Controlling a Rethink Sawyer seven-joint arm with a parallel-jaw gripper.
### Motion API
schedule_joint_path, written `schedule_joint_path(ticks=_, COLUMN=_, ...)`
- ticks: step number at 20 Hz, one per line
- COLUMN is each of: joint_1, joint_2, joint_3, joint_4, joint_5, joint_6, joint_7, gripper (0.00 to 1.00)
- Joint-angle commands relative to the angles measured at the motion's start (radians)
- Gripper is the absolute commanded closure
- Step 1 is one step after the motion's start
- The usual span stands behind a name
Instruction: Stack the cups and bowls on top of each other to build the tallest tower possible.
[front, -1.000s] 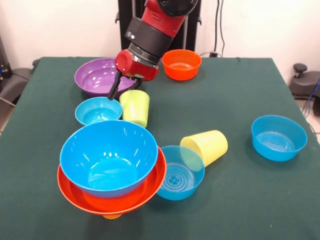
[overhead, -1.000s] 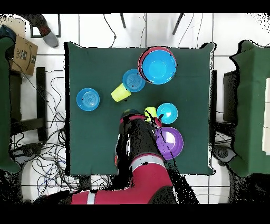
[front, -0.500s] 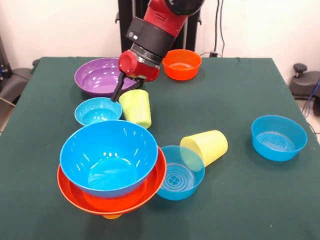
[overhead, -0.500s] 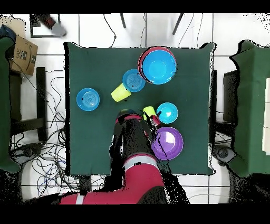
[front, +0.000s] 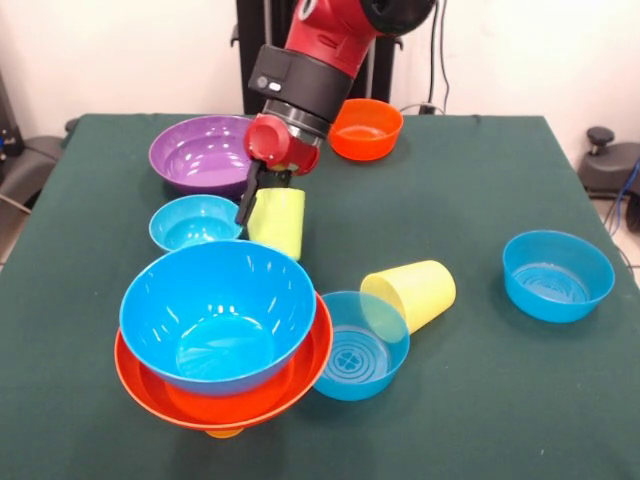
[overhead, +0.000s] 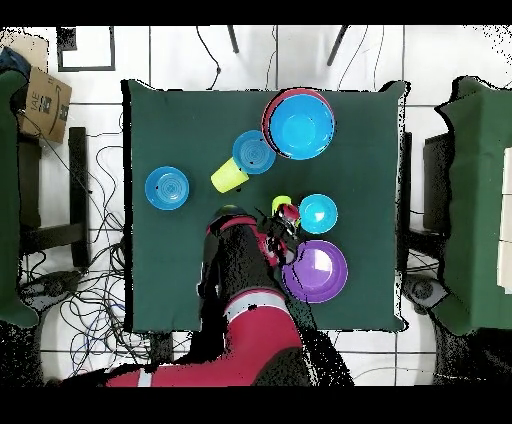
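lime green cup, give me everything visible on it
The lime green cup is a glossy, smooth-sided plastic tumbler, slightly tapered. It stands roughly upright, a little tilted, on the green table, beside the small blue bowl and in front of the purple bowl. The gripper is at its top: one dark finger runs down its outer side, the cup's upper end hidden beneath the wrist. In the overhead view only a sliver of it shows. Whether it is lifted is unclear.
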Motion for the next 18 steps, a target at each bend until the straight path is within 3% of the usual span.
schedule_joint_path(ticks=1, joint_1=-0.039, joint_2=-0.002, joint_3=0.161, joint_4=0.023, joint_5=-0.111, joint_6=-0.096, joint_7=0.273, gripper=0.00)
schedule_joint_path(ticks=5, joint_1=-0.053, joint_2=-0.001, joint_3=0.174, joint_4=0.024, joint_5=-0.097, joint_6=-0.098, joint_7=0.272, gripper=0.00)
schedule_joint_path(ticks=11, joint_1=-0.062, joint_2=0.007, joint_3=0.160, joint_4=-0.004, joint_5=-0.007, joint_6=-0.130, joint_7=0.202, gripper=0.00)
schedule_joint_path(ticks=13, joint_1=-0.072, joint_2=-0.006, joint_3=0.203, joint_4=0.034, joint_5=-0.104, joint_6=-0.100, joint_7=0.297, gripper=0.00)
schedule_joint_path(ticks=15, joint_1=-0.082, joint_2=-0.009, joint_3=0.216, joint_4=0.041, joint_5=-0.110, joint_6=-0.105, joint_7=0.310, gripper=0.00)
schedule_joint_path(ticks=17, joint_1=-0.078, joint_2=-0.001, joint_3=0.183, joint_4=0.009, joint_5=-0.014, joint_6=-0.139, joint_7=0.222, gripper=0.00)
schedule_joint_path(ticks=18, joint_1=-0.078, joint_2=-0.002, joint_3=0.186, joint_4=0.012, joint_5=-0.019, joint_6=-0.135, joint_7=0.226, gripper=0.00)
